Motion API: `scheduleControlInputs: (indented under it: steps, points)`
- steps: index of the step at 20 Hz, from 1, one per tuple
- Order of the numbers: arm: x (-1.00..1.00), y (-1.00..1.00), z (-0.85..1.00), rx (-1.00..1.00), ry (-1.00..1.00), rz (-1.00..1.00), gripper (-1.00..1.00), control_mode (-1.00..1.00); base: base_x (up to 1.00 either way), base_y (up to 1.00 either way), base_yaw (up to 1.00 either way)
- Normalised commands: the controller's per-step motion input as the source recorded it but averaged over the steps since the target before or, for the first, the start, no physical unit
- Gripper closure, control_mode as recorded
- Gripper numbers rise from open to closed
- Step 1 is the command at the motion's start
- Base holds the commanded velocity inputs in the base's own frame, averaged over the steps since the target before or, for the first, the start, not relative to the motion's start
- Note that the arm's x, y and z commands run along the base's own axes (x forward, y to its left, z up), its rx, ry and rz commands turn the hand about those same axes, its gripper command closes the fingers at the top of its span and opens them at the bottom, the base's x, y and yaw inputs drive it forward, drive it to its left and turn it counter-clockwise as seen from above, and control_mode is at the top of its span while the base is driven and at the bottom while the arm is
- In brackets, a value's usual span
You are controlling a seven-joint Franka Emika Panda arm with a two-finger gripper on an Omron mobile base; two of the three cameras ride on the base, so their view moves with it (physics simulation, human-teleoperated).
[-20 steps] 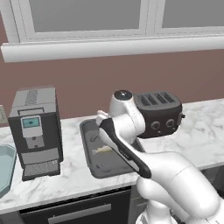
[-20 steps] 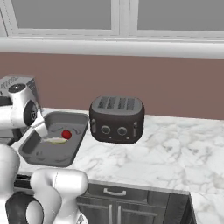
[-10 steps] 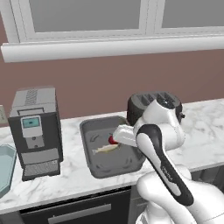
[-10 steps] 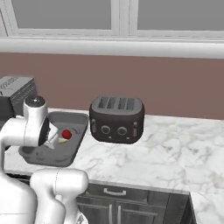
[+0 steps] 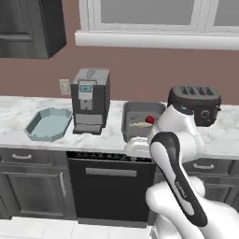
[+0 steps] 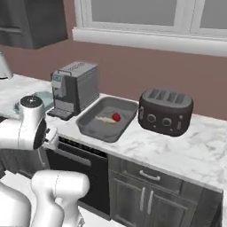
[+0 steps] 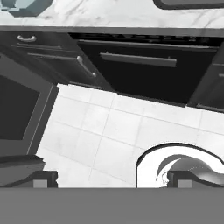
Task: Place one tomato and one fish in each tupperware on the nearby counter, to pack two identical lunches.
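Where the left base view looks along the worktop (image 5: 42,144), a blue tray (image 5: 48,124) sits near the front edge toward the left, just beside a coffee machine (image 5: 90,100) that stands near the back. Right of the machine lies a grey tray (image 5: 133,116) reaching from near the wall to close to the front edge, with a pale fish (image 5: 139,124) and a red tomato (image 5: 150,119) inside, close together near its middle; a dark toaster (image 5: 195,101) stands farther right near the wall, and the arm's elbow covers part of the grey tray's right rim. From the right base view the same grey tray (image 6: 91,127) lies between the coffee machine (image 6: 76,86) and toaster (image 6: 165,111), holding the fish (image 6: 105,119) and the tomato (image 6: 116,117) just beside it, while the blue tray (image 6: 40,97) peeks out beyond the machine. Through the hand view the pincer (image 7: 111,180) points down at the tiled floor (image 7: 113,127) before dark cabinet fronts (image 7: 140,70), its fingertips (image 7: 43,178) spread wide with nothing between them; the blue tray's corner (image 7: 22,5) shows at the top left edge.
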Motion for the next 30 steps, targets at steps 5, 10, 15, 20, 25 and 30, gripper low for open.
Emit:
scheduleControlInputs:
  steps: [5,10,15,20,25,30]
  points:
    - [0.00,0.00,0.00,0.00,0.00,0.00,-1.00,1.00,-1.00,0.00,0.55]
    - [0.00,0.00,0.00,0.00,0.00,0.00,-1.00,1.00,-1.00,-0.16,0.24]
    - [0.00,0.00,0.00,0.00,0.00,0.00,-1.00,1.00,-1.00,-0.12,0.24]
    - [0.00,0.00,0.00,0.00,0.00,0.00,-1.00,1.00,-1.00,0.00,0.30]
    - [0.00,0.00,0.00,0.00,0.00,0.00,-1.00,1.00,-0.27,0.13,0.70]
    - [0.00,0.00,0.00,0.00,0.00,0.00,-1.00,1.00,0.32,0.03,0.68]
